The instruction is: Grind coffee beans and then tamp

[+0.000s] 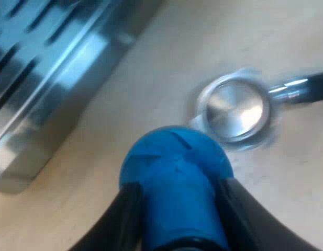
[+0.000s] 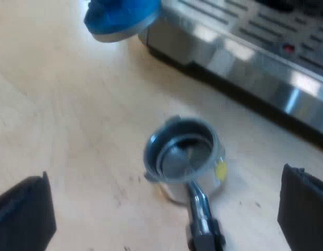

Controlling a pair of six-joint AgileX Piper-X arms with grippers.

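My left gripper [image 1: 177, 209] is shut on a blue tamper [image 1: 174, 172], with a black finger on each side of its body. Held off the table, the tamper hangs close beside the metal holder [image 1: 235, 107]. The holder lies loose on the wooden table, its round basket facing up with bare metal inside and its dark handle [image 1: 308, 86] pointing away from the machine. My right gripper [image 2: 166, 201] is open, fingers wide apart, hovering above the holder [image 2: 183, 157] near its handle [image 2: 203, 225]. The tamper's base [image 2: 119, 18] shows in the air by the machine.
The espresso machine's steel drip tray [image 1: 51, 68] with its slotted grille runs along the table next to the holder, also visible as the drip tray [image 2: 255, 47]. Bare wooden table [image 2: 72, 115] surrounds the holder.
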